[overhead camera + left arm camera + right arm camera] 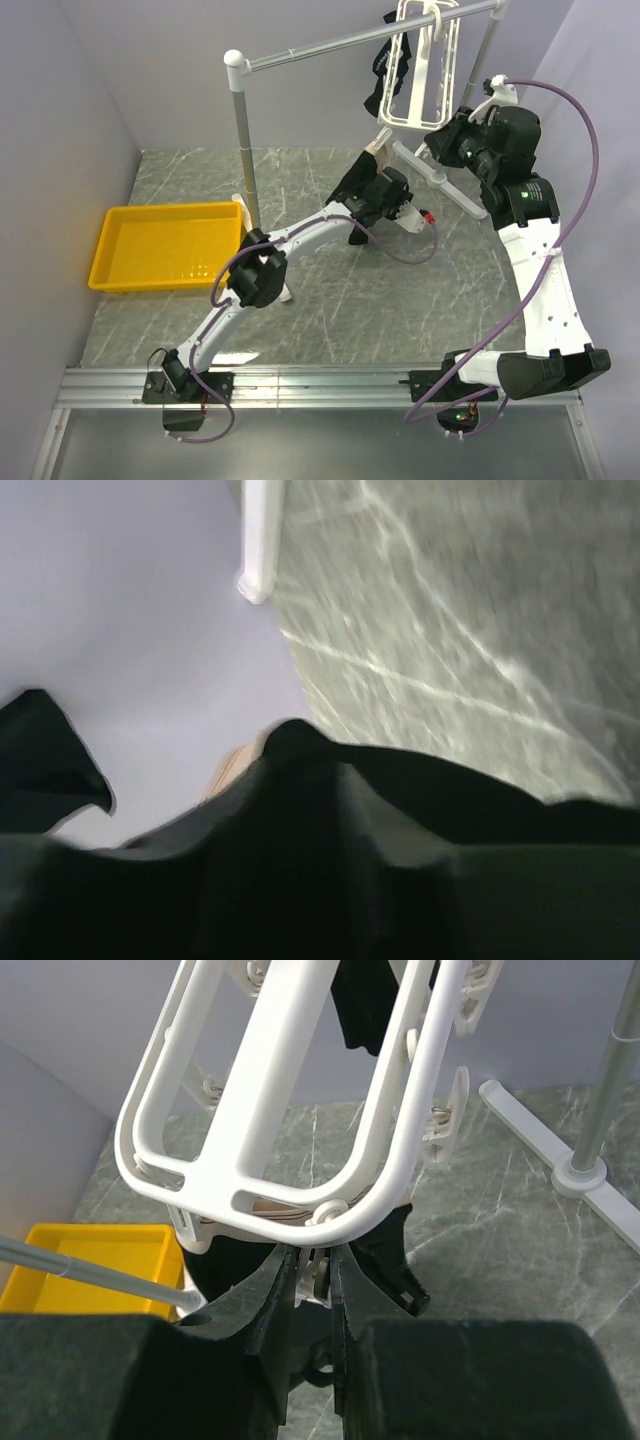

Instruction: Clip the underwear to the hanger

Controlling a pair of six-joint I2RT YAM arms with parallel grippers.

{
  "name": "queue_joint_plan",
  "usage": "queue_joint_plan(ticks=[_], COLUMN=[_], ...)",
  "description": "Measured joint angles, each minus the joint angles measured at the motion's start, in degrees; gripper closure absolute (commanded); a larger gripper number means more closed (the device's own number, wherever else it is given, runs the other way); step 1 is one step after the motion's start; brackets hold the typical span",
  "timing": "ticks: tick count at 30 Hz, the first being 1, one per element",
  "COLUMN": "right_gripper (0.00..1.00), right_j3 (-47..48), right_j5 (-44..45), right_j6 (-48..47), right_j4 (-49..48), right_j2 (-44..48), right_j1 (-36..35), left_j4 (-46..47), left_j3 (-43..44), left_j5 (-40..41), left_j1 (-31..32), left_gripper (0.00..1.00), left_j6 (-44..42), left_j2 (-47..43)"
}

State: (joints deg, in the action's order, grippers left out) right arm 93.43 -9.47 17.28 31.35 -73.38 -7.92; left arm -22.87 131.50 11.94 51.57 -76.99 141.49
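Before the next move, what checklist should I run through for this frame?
1. Left gripper holds underwear: not yet.
2. Right gripper closed on a clip at the hanger lower edge: ok.
3. Clip mouth open: cannot tell.
4. Waistband inside that clip: cannot tell.
5. Hanger hooked on rail: ok.

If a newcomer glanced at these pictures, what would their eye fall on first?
The white hanger stands out first. It hangs from the grey rail at the far right, with a small black garment on it. Just below, the right gripper pinches a clip at the frame's bottom edge, while the left gripper is closing on the underwear beside it. A bright yellow tray sits at the left.
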Motion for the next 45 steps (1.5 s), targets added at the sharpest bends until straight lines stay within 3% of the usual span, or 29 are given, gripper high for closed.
queue_joint_plan(ticks=[1,2,3,8,14,22,23,24,26,27,28,30,38,45], right_gripper=[1.0,1.0,1.0,1.0,1.0,1.0,1.0,1.0,1.0,1.0,1.0,1.0,1.0,1.0], right_j3=[0.0,0.0,0.0,0.0,0.0,0.02,0.02,0.02,0.02,0.02,0.02,0.02,0.04,0.04], right_j5=[0.0,0.0,0.0,0.02,0.02,0.04,0.07,0.07,0.07,0.07,0.07,0.04,0.0,0.02], right_j6=[0.0,0.0,0.0,0.0,0.0,-0.2,-0.24,-0.26,-0.39,-0.44,-0.44,-0.42,-0.2,-0.31], right_j4=[0.0,0.0,0.02,0.02,0.0,-0.02,0.0,-0.02,0.0,-0.02,0.0,0.0,-0.02,-0.02], right_j2=[0.0,0.0,0.0,0.0,0.0,-0.02,-0.02,-0.02,-0.02,-0.02,-0.02,-0.04,-0.59,-0.72], right_j1=[0.0,0.0,0.0,-0.04,-0.09,-0.09,-0.09,-0.09,-0.09,-0.09,-0.09,-0.09,-0.09,-0.09], left_j4=[-0.7,-1.01,-0.98,1.49,2.69,-7.78,-9.77,-11.63,-13.92,-14.56,-14.91,-14.36,-4.72,-10.49], left_j3=[0.0,0.0,-0.02,-4.94,-16.96,-19.12,-19.28,-20.13,-22.08,-23.21,-23.91,-24.17,-18.29,0.59], left_j5=[0.37,0.9,1.36,0.85,-4.2,-14.25,-16.24,-18.62,-21.49,-22.69,-23.71,-25.79,-28.94,-21.92], left_j1=[-0.24,-0.48,-0.61,-0.57,0.74,1.97,1.49,0.76,-0.04,-0.37,-0.37,0.66,6.8,6.25], left_gripper=[0.88,0.97,0.99,1.0,1.0,0.99,0.91,0.67,0.49,0.35,0.3,0.03,0.01,0.01], left_j6=[-0.24,-0.17,-0.46,-0.96,-1.4,-2.95,-3.41,-4.07,-5.01,-5.07,-5.29,-4.87,-1.81,-4.39], left_j2=[0.0,0.0,0.0,-1.68,-9.7,-20.46,-21.84,-23.58,-26.71,-28.3,-29.35,-30.51,-24.44,-8.48])
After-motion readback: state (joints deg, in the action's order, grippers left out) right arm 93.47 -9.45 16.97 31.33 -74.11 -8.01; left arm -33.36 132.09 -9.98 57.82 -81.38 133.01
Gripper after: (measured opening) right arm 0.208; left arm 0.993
